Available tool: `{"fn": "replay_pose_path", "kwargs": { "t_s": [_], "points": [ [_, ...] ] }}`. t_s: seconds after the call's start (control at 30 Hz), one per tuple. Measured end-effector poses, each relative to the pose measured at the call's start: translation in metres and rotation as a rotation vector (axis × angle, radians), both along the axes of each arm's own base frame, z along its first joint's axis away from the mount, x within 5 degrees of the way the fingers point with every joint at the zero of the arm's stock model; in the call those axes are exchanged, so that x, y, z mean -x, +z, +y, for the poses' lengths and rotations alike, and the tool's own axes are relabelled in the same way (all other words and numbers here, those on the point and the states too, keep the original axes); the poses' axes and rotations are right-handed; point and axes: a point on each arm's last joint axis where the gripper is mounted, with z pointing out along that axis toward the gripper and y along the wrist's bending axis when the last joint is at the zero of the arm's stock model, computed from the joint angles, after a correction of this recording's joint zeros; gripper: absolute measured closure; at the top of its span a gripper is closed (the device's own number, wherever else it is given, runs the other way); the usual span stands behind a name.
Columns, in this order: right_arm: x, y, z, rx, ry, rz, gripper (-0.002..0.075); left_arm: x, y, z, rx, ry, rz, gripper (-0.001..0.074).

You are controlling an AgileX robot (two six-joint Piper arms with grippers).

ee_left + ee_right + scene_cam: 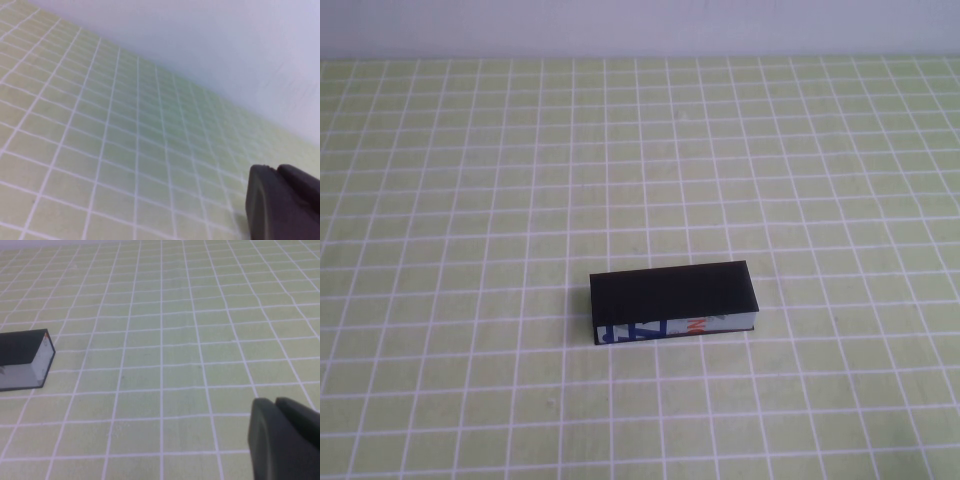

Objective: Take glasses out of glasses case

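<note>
glasses case (672, 300) lay shut mid-table, white strip facing robot | glasses unseen, presumably inside | right gripper (285, 440) closed, empty, well off case | left gripper (280, 200) parked away, fingers closed | advice: steady the box, lift lid from front edge first

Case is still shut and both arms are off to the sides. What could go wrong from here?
1. The glasses case lies closed and loose on the table; prying the lid one-handed could slide or tip it.
2. The right gripper, beside the case, is shut; approaching like that would likely shove the case.
3. The left gripper faces bare table, so it cannot brace the case yet.
</note>
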Motion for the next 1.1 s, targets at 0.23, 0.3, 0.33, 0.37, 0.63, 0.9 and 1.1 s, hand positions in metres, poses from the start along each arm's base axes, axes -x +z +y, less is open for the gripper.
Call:
{"fn": "replay_pose_path", "kwargs": {
  "t_s": [0.23, 0.3, 0.33, 0.37, 0.63, 0.9, 1.1],
  "points": [
    [0.000, 0.000, 0.000, 0.000, 0.000, 0.000, 0.0743, -0.001, 0.008, 0.002, 0.256, 0.035, -0.051, 0.0739],
    [0.000, 0.000, 0.000, 0.000, 0.000, 0.000, 0.0743, -0.002, 0.007, 0.001, 0.299, 0.028, -0.014, 0.0739],
    [0.000, 0.000, 0.000, 0.000, 0.000, 0.000, 0.0743, -0.004, 0.006, -0.001, 0.303, 0.011, 0.033, 0.0739],
    [0.000, 0.000, 0.000, 0.000, 0.000, 0.000, 0.0743, -0.005, 0.008, -0.005, 0.299, -0.017, 0.091, 0.0739],
    [0.000, 0.000, 0.000, 0.000, 0.000, 0.000, 0.0743, -0.044, 0.063, -0.026, 0.027, -0.259, 0.470, 0.0739],
    [0.000, 0.000, 0.000, 0.000, 0.000, 0.000, 0.0743, -0.135, 0.089, -0.041, -0.203, -0.497, 0.658, 0.0739],
    [0.000, 0.000, 0.000, 0.000, 0.000, 0.000, 0.0743, -0.218, 0.070, -0.060, -0.224, -0.609, 0.677, 0.0739]
  ]
}}
